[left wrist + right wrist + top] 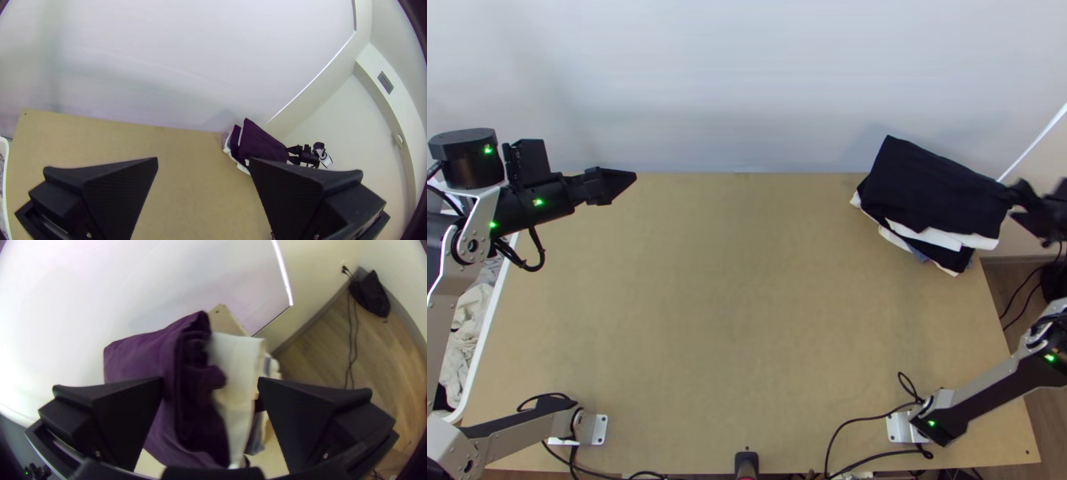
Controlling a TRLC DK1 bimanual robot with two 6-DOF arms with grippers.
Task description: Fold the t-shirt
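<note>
Top view looks steeply down from high over the near edge of the table (747, 320), left wrist faces across from the left, right wrist looks close-up, all sharing the clothes stack (939, 188).

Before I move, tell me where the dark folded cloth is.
In the top view, the dark folded cloth lies at the light wooden table's far right corner, atop white cloth, beside the open right pincer.

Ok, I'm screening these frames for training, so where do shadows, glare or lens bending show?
Top view: soft shadows on the white backdrop beside the stacked clothes. Left wrist view: dark corners, room lines curving near the vent. Right wrist view: a bright streak along the backdrop's edge.
</note>
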